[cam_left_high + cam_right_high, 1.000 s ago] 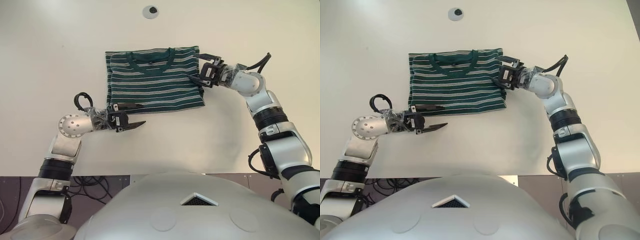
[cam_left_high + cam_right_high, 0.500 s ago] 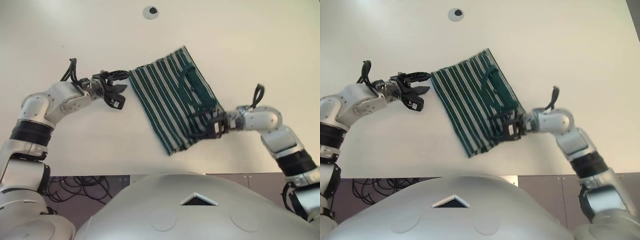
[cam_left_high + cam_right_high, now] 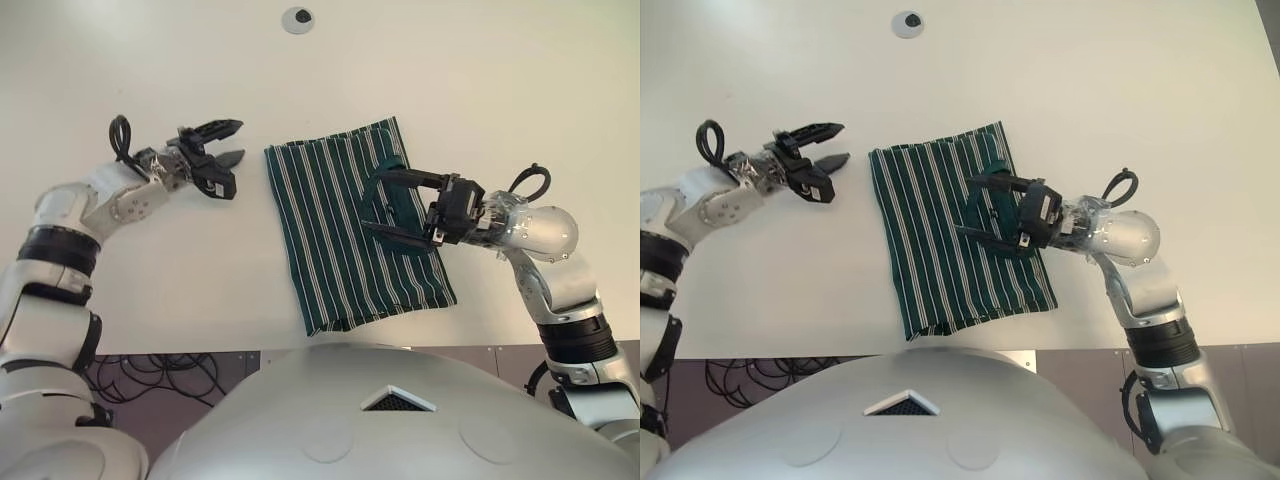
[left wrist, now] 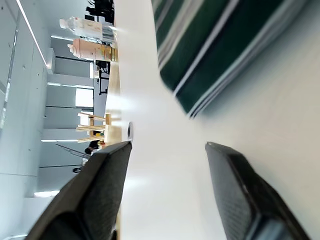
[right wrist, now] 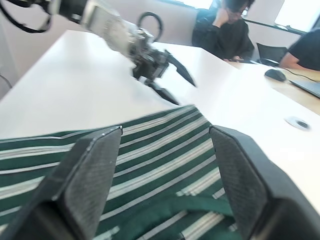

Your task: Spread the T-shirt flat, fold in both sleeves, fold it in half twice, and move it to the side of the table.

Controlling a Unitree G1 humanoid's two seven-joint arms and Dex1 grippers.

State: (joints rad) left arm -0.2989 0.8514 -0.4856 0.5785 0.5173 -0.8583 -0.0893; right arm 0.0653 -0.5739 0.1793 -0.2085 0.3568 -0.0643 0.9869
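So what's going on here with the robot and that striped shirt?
A two-armed robot is folding a green striped T-shirt on a white table. The shirt lies folded into a neat rectangle. The right gripper is open over the collar end and holds nothing. The left gripper is open too, just beside the shirt's far corner, not touching it.

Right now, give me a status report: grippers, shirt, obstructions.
Left gripper open, beside the T-shirt, apart from it. Right gripper open over its collar. T-shirt folded, near the table front edge. Round port far behind.
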